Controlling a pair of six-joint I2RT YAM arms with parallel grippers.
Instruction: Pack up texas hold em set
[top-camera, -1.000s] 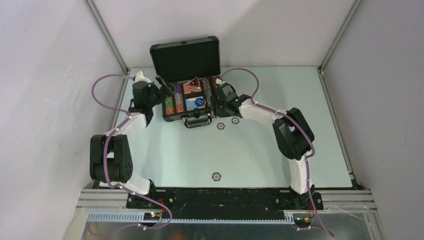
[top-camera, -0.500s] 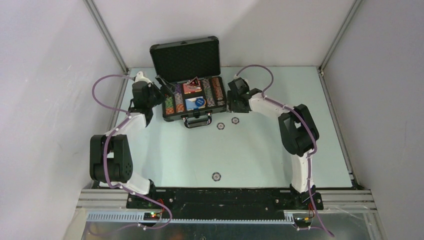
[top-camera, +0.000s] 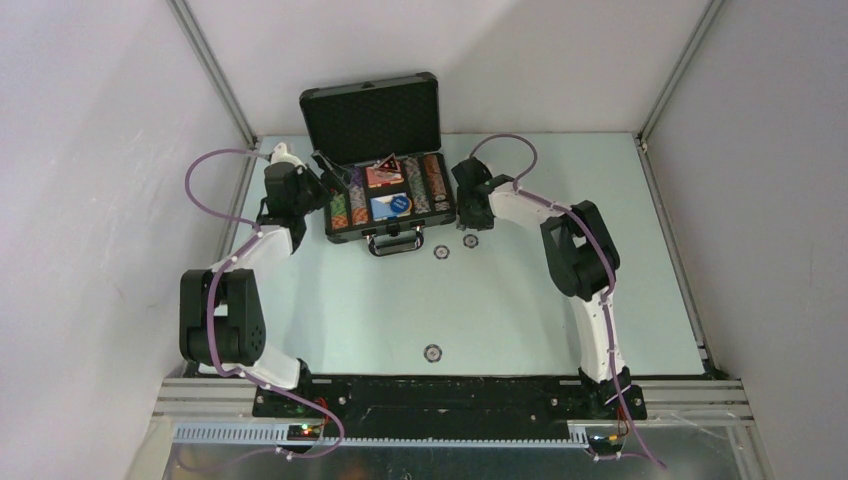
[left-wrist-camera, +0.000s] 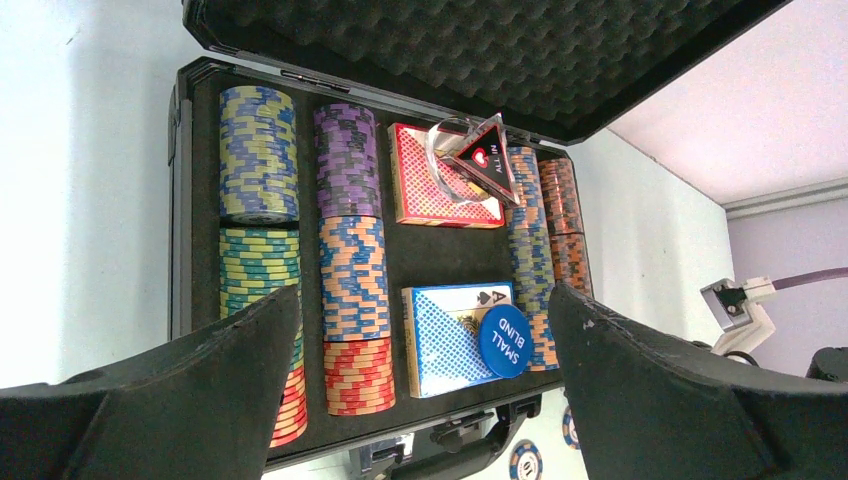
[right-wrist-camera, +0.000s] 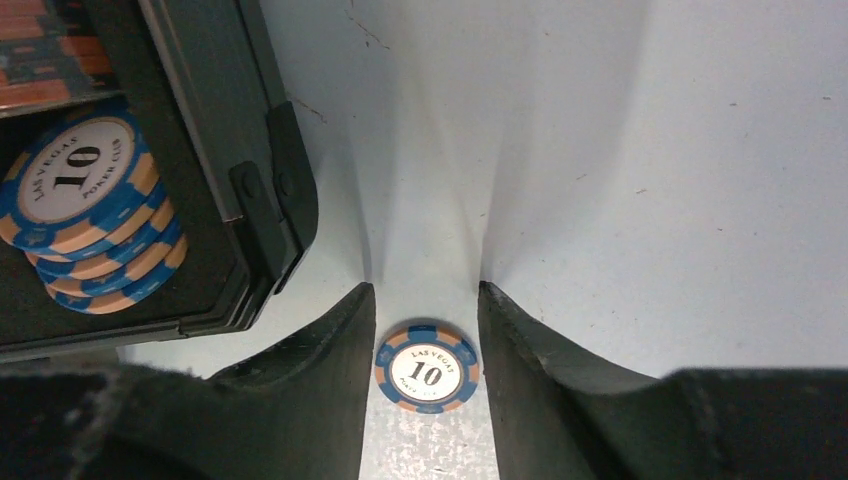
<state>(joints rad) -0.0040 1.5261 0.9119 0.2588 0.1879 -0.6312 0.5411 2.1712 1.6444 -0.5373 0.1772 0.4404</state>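
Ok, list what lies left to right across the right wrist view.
Stacked blue-and-orange chips → case wall → loose ten chip on the table.

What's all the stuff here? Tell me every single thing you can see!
case: one, black, open, far side of the table.
chip rows: four, multicoloured, inside the case.
red deck: one, case's middle, far end.
blue deck: one, case's middle, near end.
Small Blind button: one, blue, on the blue deck.
triangular marker: one, dark with a red edge, on the red deck.
clear button: one, see-through, beside the marker.
loose chips: three, on the table in front of the case; one blue and orange.
table: one, pale.
left end effector: black, wide open, by the case.
right end effector: black, fingers either side of a loose chip.
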